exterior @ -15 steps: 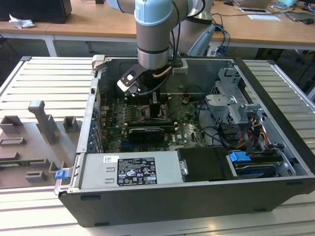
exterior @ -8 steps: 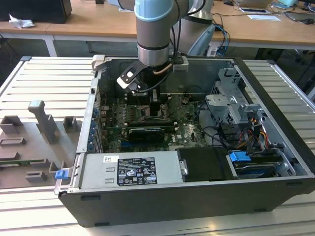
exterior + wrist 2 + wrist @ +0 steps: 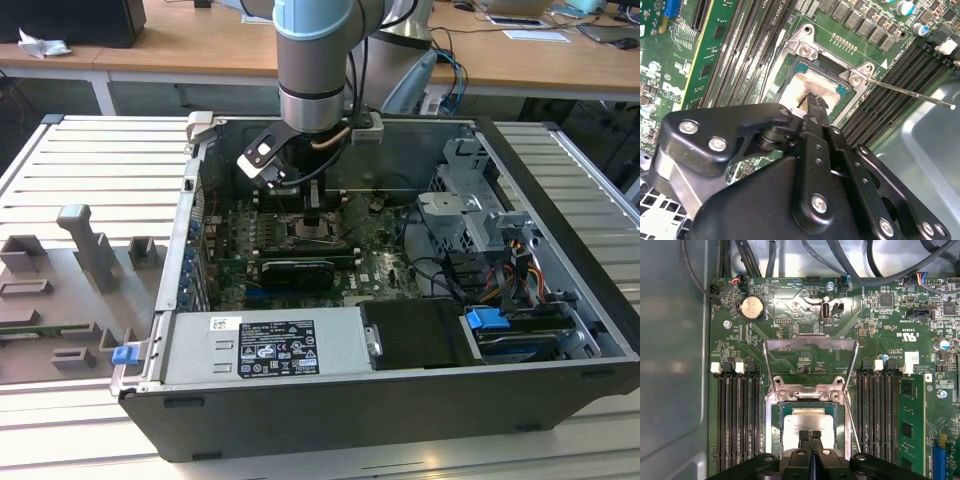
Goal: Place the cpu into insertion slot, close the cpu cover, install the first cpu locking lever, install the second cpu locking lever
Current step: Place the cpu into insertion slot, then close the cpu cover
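The cpu (image 3: 807, 421), a pale silver square, lies flat in the insertion slot (image 3: 771, 430) on the green board; it also appears in the second wrist view (image 3: 812, 85). The cpu cover (image 3: 812, 343), a silver frame with a large window, stands tilted back on its hinge, open. A thin locking lever (image 3: 910, 93) sticks out free from the socket corner, and a lever rod (image 3: 854, 430) runs beside the socket. My gripper (image 3: 809, 435) hangs right over the cpu's top with its black fingertips (image 3: 812, 102) pressed together, nothing between them. It reaches into the open case (image 3: 313, 215).
Long black memory slots (image 3: 737, 415) flank the socket on both sides. A black card (image 3: 295, 270), the power supply (image 3: 265, 345), cables (image 3: 450, 275) and the drive cage (image 3: 470, 205) crowd the case. A grey fixture (image 3: 85, 245) stands outside, at the exterior view's left.
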`<state>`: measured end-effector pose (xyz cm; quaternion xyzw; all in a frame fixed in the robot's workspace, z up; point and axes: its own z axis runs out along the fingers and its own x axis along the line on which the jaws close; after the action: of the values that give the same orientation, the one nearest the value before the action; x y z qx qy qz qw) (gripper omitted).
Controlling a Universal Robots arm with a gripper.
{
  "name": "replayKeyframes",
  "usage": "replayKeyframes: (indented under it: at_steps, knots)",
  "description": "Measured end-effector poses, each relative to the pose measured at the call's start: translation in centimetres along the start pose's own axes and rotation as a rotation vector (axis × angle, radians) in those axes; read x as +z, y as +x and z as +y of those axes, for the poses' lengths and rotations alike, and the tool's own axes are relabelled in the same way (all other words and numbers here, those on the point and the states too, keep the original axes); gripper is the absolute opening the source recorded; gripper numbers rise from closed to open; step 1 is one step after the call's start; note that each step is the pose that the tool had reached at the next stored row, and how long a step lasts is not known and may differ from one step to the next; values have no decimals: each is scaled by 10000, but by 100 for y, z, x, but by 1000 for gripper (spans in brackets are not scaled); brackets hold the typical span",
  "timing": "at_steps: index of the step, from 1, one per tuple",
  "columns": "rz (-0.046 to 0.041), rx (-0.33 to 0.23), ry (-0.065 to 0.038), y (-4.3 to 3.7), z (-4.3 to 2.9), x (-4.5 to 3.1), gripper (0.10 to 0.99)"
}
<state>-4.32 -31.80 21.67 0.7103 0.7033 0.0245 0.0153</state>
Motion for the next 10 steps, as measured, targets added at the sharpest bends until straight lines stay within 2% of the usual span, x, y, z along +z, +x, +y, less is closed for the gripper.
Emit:
replayKeyframes:
  at_steps: [1, 10]
  knots:
    - [0, 0, -1, 0, 0, -5, 106]
    - [-3, 3, 2, 0, 1, -30, 106]
